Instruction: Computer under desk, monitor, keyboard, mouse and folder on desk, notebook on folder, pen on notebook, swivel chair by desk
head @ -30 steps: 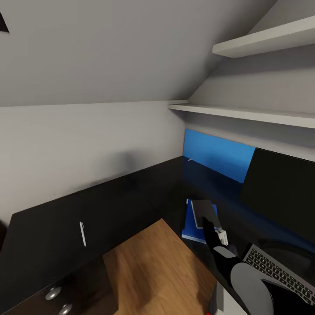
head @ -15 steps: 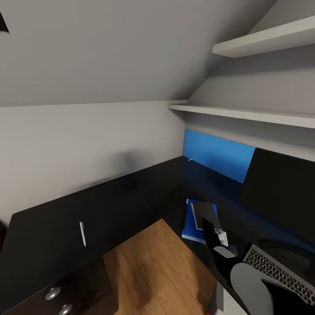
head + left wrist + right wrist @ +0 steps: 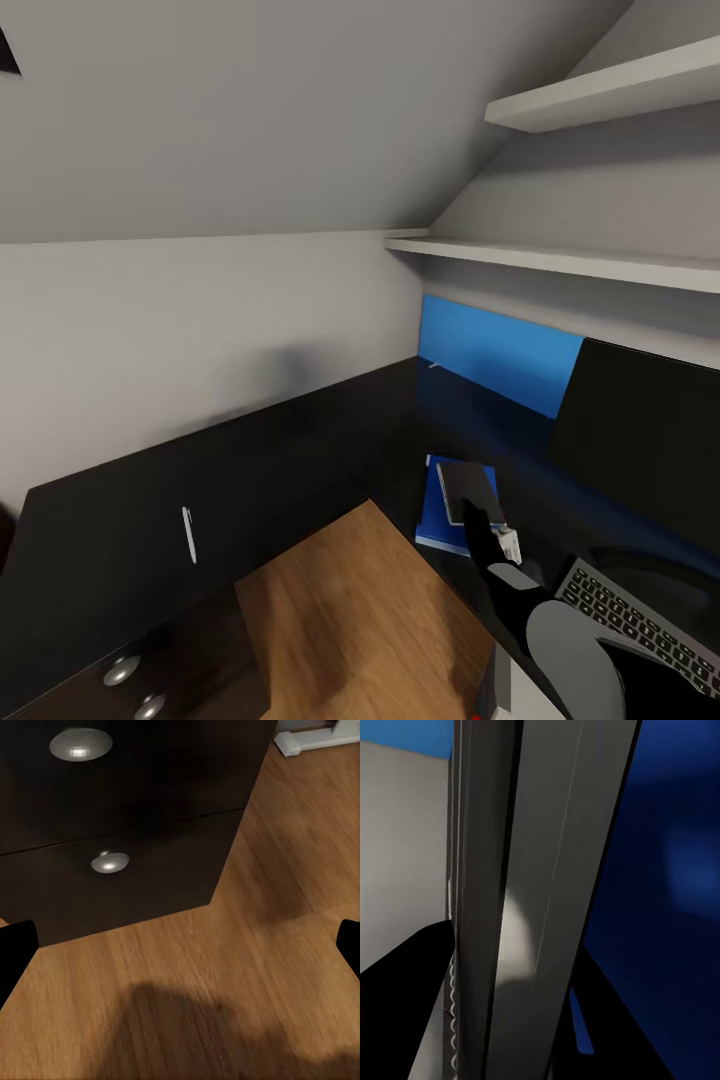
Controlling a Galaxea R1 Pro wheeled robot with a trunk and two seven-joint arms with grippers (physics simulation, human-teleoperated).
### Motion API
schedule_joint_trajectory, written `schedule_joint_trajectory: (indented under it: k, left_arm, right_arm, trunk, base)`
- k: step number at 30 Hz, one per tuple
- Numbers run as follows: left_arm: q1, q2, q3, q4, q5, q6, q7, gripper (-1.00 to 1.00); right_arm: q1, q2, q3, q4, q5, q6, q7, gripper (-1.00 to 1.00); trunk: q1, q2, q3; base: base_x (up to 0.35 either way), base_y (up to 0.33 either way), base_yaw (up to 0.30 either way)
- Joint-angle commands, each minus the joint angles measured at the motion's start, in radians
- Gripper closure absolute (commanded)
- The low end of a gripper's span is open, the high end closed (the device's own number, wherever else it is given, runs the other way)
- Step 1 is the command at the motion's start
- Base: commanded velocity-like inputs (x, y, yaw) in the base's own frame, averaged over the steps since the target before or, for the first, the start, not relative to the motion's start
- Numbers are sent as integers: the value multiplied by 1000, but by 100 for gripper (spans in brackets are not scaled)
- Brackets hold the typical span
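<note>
Right gripper (image 3: 488, 520) is clamped on the notebook's (image 3: 468, 488) near edge, notebook resting over the folder (image 3: 438, 510). Your left gripper (image 3: 180, 945) is wide open, holding nothing. Pen (image 3: 188, 534) lies far left on the desk (image 3: 250, 480).

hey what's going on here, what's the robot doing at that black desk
The right gripper holds the small dark grey spiral-bound notebook over the flat bright blue folder, which lies on the glossy black L-shaped desk. The silver-grey keyboard and black monitor are beside it. The thin whitish pen lies apart on the desk's other wing. The left gripper hangs open near the drawers.
</note>
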State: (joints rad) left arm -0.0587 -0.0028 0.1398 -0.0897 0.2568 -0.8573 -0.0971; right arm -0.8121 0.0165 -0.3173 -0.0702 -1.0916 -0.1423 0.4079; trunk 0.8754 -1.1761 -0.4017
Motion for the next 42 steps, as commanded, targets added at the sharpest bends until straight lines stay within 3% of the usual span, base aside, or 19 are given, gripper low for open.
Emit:
schedule_joint_trajectory:
  k: [1, 42]
  left_arm:
    - [-1, 0, 7, 1, 4, -2, -10, -100]
    - [-1, 0, 7, 1, 4, -2, -10, -100]
  right_arm:
    - [-1, 0, -8, 1, 2, -2, 5, 100]
    - [-1, 2, -8, 1, 4, 57, 6, 100]
  trunk:
    - [0, -1, -1]
    - [0, -1, -1]
  base:
    - [0, 0, 0]
    - [0, 0, 0]
